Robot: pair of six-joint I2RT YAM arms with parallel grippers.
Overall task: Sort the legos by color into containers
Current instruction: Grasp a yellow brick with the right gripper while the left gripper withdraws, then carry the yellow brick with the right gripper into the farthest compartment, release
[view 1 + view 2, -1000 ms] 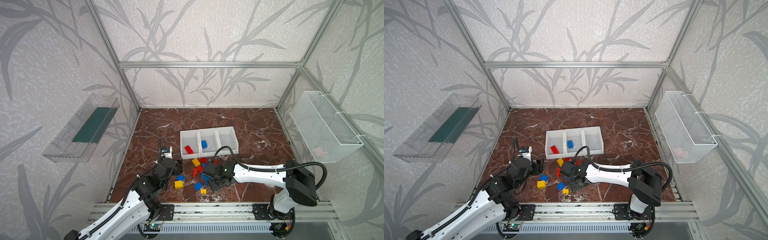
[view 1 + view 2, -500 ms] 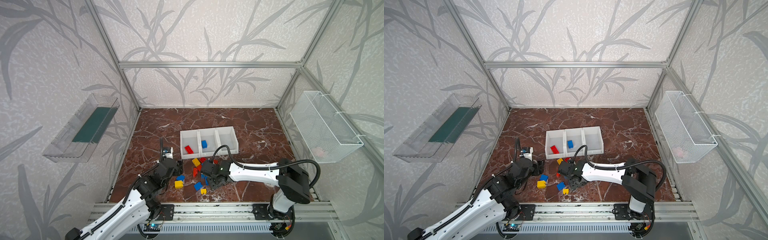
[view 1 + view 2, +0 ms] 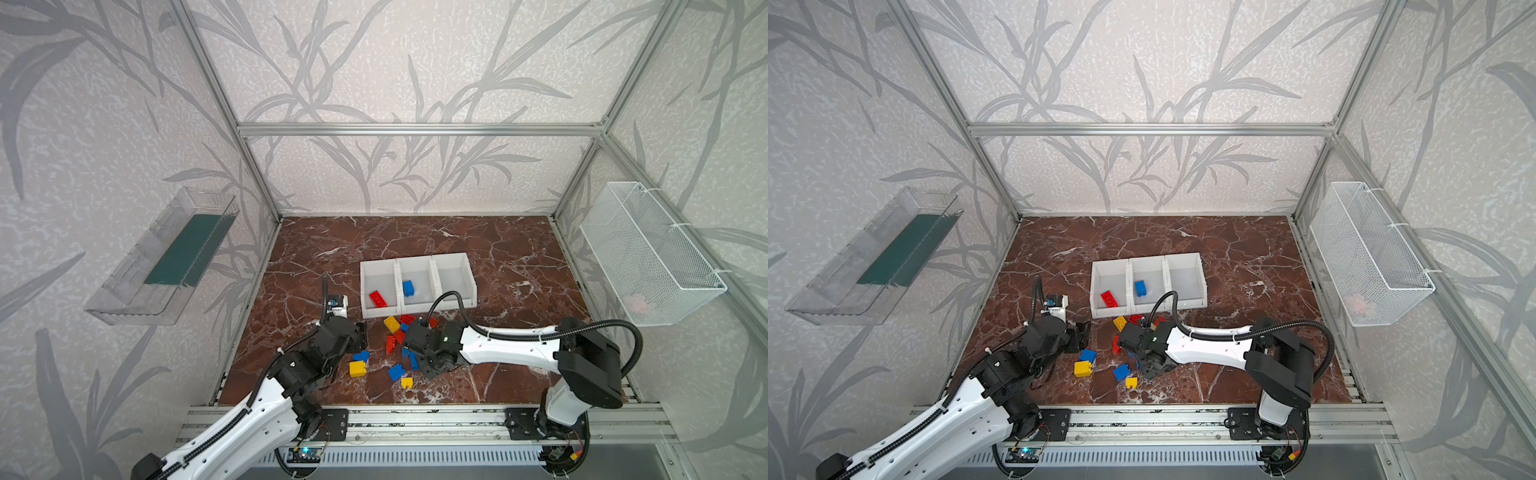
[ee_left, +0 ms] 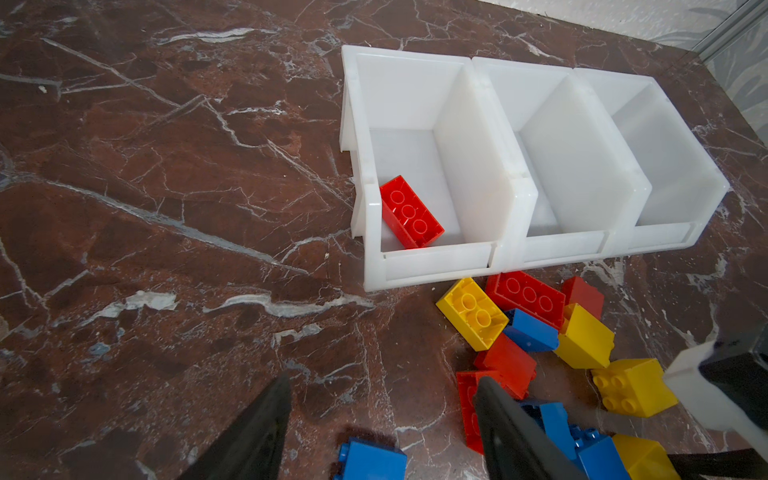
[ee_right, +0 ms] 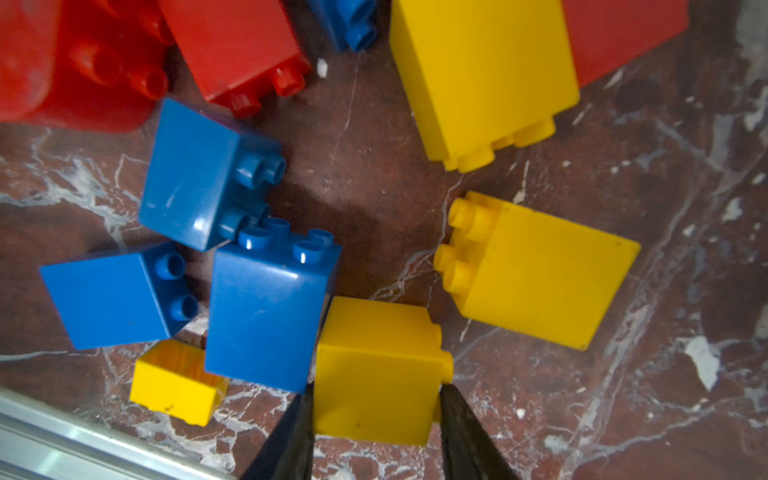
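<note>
A yellow brick [image 5: 376, 357], seemingly pinched between the right gripper's [image 5: 378, 390] fingers [image 5: 291, 436], is shown in both wrist views. The left gripper [image 4: 384, 380] is held spread above brown marble [image 3: 498, 249]. A red brick [image 3: 377, 299] and a blue brick [image 3: 408, 288] lie in the containers [image 3: 417, 261]; other legos [image 3: 392, 324] are scattered before them. The space is enclosed by leaf-patterned walls [image 3: 415, 62].

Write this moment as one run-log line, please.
left gripper open, empty | right gripper shut on yellow lego on table | containers: one red lego, one blue lego, third empty

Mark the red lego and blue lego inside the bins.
binned red lego [image 3: 377, 299]: in a top view, on its upward face.
binned blue lego [image 3: 408, 288]: in a top view, on its middle.
</note>
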